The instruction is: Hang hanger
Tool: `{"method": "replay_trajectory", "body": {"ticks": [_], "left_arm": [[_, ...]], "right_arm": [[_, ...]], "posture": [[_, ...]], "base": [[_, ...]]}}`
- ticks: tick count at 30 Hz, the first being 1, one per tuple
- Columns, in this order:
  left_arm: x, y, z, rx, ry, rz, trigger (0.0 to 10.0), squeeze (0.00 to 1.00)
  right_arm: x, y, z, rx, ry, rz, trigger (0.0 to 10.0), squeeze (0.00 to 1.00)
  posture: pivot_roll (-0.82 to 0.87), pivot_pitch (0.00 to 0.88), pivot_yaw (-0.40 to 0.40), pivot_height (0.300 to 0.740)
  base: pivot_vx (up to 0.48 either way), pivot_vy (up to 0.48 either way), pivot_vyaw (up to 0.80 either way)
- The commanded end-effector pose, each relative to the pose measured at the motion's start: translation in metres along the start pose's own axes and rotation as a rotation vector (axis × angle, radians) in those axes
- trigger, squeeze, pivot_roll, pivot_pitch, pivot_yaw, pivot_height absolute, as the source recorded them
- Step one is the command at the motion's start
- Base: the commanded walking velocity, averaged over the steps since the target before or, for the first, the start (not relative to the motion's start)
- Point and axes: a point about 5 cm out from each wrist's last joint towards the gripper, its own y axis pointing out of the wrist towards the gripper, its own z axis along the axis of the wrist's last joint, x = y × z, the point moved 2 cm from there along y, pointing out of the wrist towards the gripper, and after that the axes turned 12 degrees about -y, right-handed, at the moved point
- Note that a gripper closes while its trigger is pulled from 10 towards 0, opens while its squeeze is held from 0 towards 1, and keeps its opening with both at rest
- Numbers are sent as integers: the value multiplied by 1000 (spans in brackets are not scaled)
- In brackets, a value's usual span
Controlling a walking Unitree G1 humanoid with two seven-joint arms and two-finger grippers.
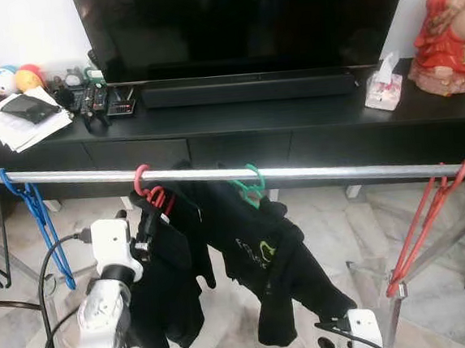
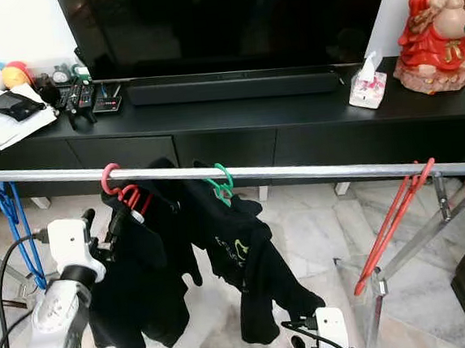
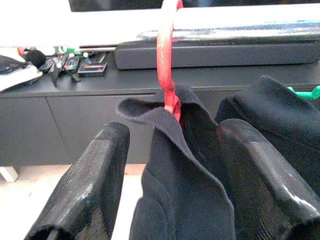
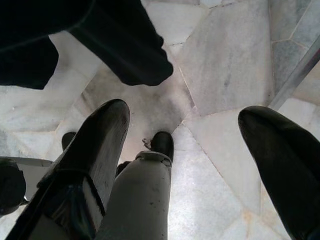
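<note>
The red hanger (image 1: 146, 190) hangs by its hook on the metal rail (image 1: 314, 171), left of the rail's middle, and carries a black garment (image 1: 170, 285) that drapes below the rail. The left gripper (image 3: 172, 165) is raised just under the rail at this hanger. Its two black fingers (image 3: 90, 185) stand wide apart on either side of the garment's collar and the hanger's neck; from the wrist view the cloth lies between them, and whether either finger touches it cannot be told. It holds nothing firmly closed.

Five hangers sit on the rail, counted from the robot's left: a dark hanger, a blue hanger (image 1: 36, 215) near the rail's left end, the red one, a green hanger (image 1: 252, 187) just right of it near the rail's middle, and a second red hanger (image 1: 428, 218) (bare, no clothing) near the rail's right end. Two black garments hang below the rail, the second one (image 1: 278, 276) on the green hanger, bearing a green mark, and touching the first.

The right gripper (image 4: 185, 165) is low, well under the rail, pointing at the marble floor (image 4: 225, 65), its fingers spread wide with nothing between them.

Beyond the rail stands a black TV cabinet (image 1: 237, 133) with a television (image 1: 244, 22), one soundbar (image 1: 249, 89), a tissue pack (image 1: 384, 86), a red figurine (image 1: 448, 29), papers (image 1: 12, 120) and several remotes (image 1: 100, 100).
</note>
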Motion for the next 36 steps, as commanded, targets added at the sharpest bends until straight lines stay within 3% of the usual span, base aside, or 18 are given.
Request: {"method": "replay_trajectory", "body": {"ticks": [1,19,36], "left_arm": [[2,-2,-1,-16,21,-3,10000,0],[-3,2,5,-9,41,14,10000,0],[-8,8,12,5,58,21,10000,0]], "right_arm": [[1,-1,-3,-9,-1,-1,10000,0],[0,-1,-6,-22,0,-9,10000,0],[0,0,-5,-24,16,-10,10000,0]], "posture": [[-36,14,-4,740],[-39,0,2,740],[-41,26,6,740]], "base": [[0,0,0],[0,0,0],[0,-288,-31]]}}
